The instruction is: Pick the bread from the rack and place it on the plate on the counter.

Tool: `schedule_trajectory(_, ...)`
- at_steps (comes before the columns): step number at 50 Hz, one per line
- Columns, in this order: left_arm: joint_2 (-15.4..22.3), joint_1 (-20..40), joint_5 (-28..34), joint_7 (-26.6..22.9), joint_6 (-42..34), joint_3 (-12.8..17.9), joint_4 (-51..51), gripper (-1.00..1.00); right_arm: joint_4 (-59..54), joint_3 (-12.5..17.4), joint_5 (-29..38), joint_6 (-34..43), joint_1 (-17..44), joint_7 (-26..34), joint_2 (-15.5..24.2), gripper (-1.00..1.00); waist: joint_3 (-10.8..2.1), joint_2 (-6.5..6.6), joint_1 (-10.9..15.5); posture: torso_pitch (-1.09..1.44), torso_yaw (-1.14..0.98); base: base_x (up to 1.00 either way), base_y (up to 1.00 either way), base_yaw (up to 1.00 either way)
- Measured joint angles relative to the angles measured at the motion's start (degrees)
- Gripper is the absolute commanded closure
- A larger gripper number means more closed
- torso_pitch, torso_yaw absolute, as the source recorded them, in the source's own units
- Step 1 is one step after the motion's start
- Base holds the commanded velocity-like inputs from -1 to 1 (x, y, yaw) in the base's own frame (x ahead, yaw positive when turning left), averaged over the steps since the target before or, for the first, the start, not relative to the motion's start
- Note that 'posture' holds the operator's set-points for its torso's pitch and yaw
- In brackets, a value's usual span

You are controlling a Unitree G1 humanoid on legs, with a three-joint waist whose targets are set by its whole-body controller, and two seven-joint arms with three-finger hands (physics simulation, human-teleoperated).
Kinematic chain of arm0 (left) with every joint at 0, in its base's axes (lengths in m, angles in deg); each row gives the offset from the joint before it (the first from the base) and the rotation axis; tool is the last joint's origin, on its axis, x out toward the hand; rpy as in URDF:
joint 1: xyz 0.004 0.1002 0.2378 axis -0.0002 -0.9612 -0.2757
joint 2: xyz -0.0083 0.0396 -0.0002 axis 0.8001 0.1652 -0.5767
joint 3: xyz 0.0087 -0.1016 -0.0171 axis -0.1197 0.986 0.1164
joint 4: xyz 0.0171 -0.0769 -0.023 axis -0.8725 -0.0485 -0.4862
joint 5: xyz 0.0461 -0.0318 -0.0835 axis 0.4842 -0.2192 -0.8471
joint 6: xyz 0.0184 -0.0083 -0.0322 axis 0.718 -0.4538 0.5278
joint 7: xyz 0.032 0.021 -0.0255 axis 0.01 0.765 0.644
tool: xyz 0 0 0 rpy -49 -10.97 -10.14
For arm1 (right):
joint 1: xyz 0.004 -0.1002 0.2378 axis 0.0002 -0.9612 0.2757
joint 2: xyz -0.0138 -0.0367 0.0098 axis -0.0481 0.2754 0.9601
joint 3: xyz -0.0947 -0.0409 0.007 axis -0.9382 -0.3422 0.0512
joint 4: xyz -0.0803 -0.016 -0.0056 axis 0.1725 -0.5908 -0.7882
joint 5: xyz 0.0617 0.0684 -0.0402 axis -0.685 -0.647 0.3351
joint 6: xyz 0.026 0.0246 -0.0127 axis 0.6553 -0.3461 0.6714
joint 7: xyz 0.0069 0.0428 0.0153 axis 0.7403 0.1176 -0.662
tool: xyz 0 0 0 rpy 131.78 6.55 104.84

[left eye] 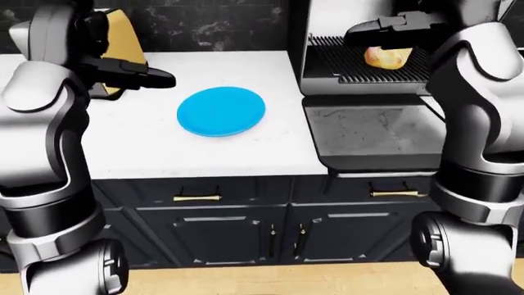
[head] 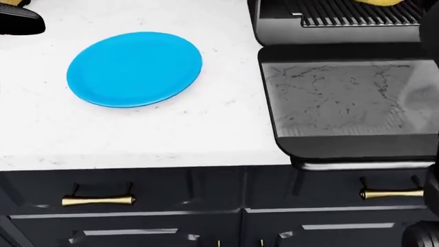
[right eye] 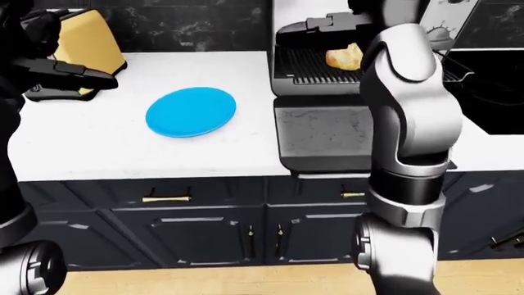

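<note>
The bread (left eye: 386,57), a golden-brown piece, lies on the dark wire rack (left eye: 344,64) inside the open toaster oven; it also shows in the right-eye view (right eye: 344,56). My right hand (left eye: 364,29) hovers just above the bread at the oven mouth, fingers stretched out flat and open, holding nothing. The blue plate (head: 134,69) lies empty on the white counter (head: 220,128), left of the oven. My left hand (left eye: 155,77) is open and empty, held above the counter to the left of the plate.
The oven's glass door (head: 343,103) lies folded down flat toward the counter's edge. A yellow toaster (right eye: 82,43) stands behind my left hand. A black stove (right eye: 491,92) is right of the oven. Dark cabinets with brass handles (head: 99,199) are below.
</note>
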Motion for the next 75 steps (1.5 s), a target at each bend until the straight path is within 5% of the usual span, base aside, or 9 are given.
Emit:
schedule_trajectory(23, 0.2, 0.3, -0.5, 0.4, 1.4, -0.1, 1.5, -1.00, -39.7, -3.4, 22.9, -1.6, 20.0, 7.8, 2.8, -1.00, -0.03, 0.61, 0.1, 0.00, 0.00, 0.00, 0.00, 0.00)
schedule_trajectory(32, 0.1, -0.8, -0.8, 0.5, 1.7, 0.3, 0.6, -1.00, -53.4, -2.8, 28.5, -5.8, 24.8, 3.9, 1.9, -1.00, -0.14, 1.13, -0.1, 0.00, 0.00, 0.00, 0.00, 0.00)
schedule_trajectory(43, 0.3, -1.7, -1.3, 0.8, 1.6, 0.6, 0.0, -1.00, -61.4, -1.5, 27.7, -7.2, 27.9, -5.0, 0.0, -1.00, -0.38, 1.26, 0.2, 0.00, 0.00, 0.00, 0.00, 0.00)
schedule_trajectory(75, 1.1, -2.9, -2.0, 0.9, 1.2, 1.4, -1.2, -1.00, -72.9, -2.3, 24.6, -15.6, 29.5, -13.3, -2.9, -1.00, -0.45, 1.18, 0.0, 0.00, 0.00, 0.00, 0.00, 0.00)
